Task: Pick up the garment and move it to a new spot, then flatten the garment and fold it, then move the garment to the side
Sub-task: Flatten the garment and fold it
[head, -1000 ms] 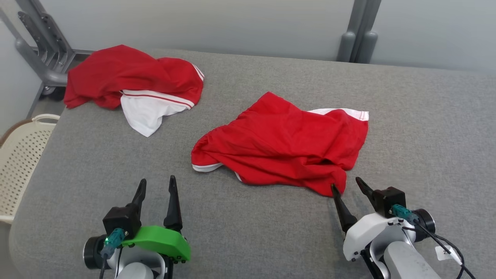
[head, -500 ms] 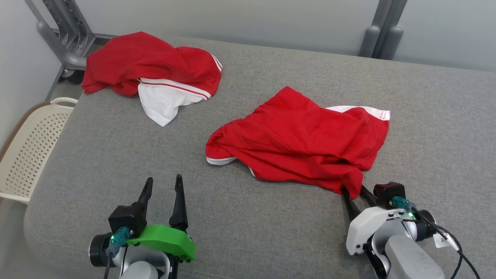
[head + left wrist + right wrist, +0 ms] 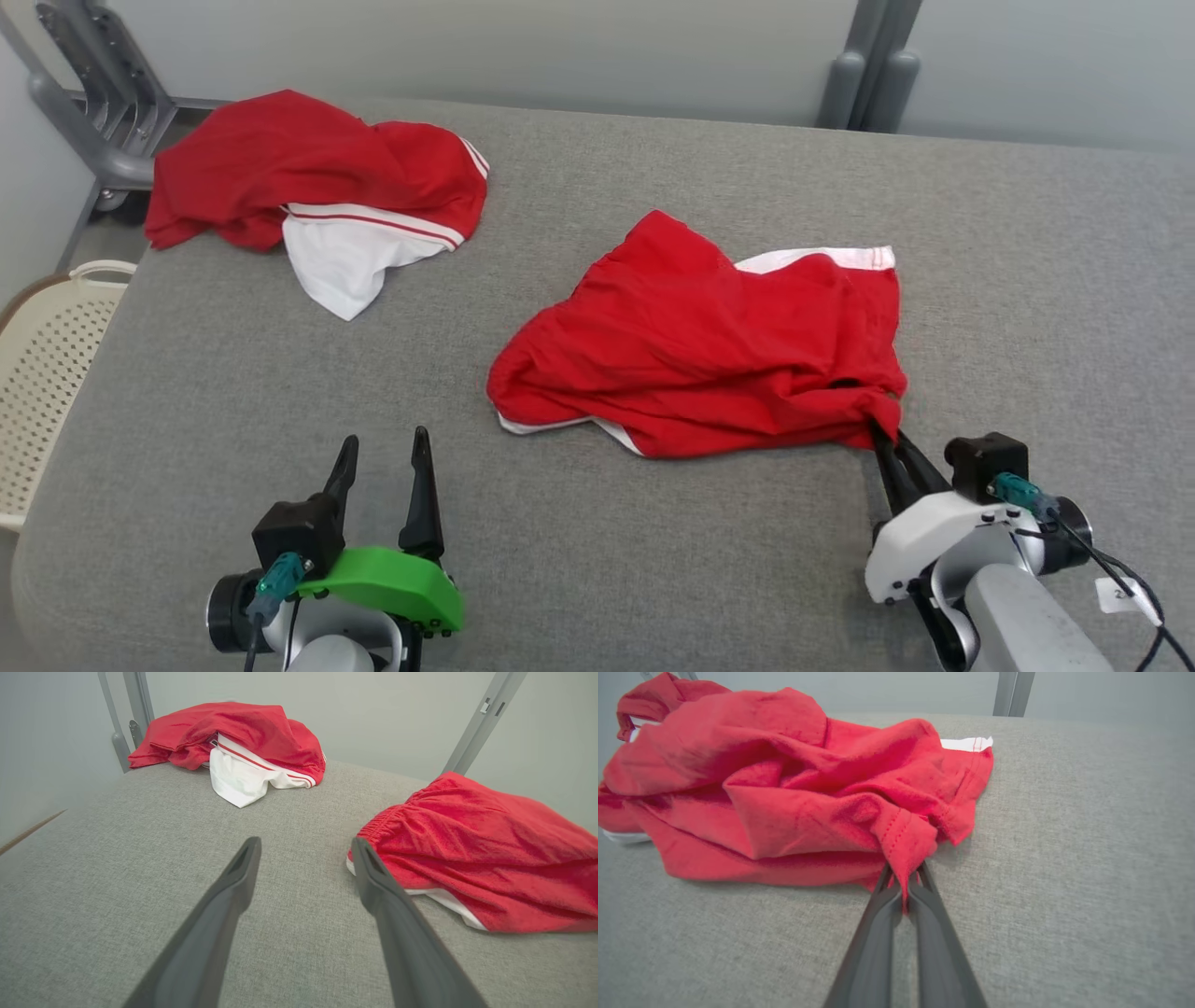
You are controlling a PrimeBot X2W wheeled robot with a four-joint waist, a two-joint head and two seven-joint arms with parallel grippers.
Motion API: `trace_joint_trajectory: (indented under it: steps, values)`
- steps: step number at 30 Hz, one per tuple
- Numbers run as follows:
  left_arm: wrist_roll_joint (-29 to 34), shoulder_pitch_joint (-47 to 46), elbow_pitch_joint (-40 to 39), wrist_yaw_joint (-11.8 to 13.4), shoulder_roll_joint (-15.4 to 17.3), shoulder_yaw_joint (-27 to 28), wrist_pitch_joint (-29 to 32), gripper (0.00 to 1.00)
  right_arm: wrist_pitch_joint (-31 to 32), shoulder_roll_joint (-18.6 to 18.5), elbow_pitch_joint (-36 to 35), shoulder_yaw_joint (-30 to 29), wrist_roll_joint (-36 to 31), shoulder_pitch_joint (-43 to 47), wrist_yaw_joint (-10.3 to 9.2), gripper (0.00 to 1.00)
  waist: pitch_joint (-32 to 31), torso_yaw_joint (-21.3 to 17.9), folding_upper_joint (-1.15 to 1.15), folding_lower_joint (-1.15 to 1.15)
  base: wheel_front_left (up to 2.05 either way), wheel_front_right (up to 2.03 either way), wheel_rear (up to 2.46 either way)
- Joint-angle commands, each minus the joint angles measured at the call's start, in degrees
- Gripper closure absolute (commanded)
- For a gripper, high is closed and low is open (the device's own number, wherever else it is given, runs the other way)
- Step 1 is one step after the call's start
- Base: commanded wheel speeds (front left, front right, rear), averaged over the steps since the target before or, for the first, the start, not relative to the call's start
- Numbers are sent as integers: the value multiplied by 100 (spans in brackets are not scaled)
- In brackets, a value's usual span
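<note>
Now my right gripper [image 3: 883, 432] pinches a corner of the red garment [image 3: 709, 345]; it stretches left toward my open left gripper [image 3: 384, 439].

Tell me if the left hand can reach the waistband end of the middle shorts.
Probably yes. The left hand is open, and bare grey surface lies between it and the waistband end of the shorts. The right hand is shut on the opposite corner, clear of that path.
</note>
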Motion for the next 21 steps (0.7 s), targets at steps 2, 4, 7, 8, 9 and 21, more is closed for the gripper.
trace_joint_trajectory:
  steps: [2, 4, 7, 8, 9, 21]
  values:
    - [-31, 64, 15, -11, 7, 25, 5, 0, -21, -127, -169, -54, 10, 166, -1, 100, -49, -271, 0, 0, 0, 0, 0]
    - [-34, 75, 14, -13, -14, 30, 4, 0, -21, -299, -380, -134, 20, 366, -1, 100, -64, -480, 0, 0, 0, 0, 0]
    - [-29, 55, 4, -30, -28, 26, 4, 0, -20, -447, -484, -245, 1, 486, -1, 100, -53, -655, 0, 0, 0, 0, 0]
    - [-25, 44, 7, -33, -35, 21, 4, 0, -7, -495, -490, -277, -23, 510, -1, 100, -43, -702, 0, 0, 0, 0, 0]
    - [-23, 29, 17, -39, -40, 9, 4, 0, 13, -530, -479, -301, -57, 536, -1, 100, -31, -738, 0, 0, 0, 0, 0]
    - [-10, -111, 53, -24, 19, -11, 4, 0, -3, -583, 184, -449, -432, 147, -1, 0, 76, -950, 0, 0, 0, 0, 0]
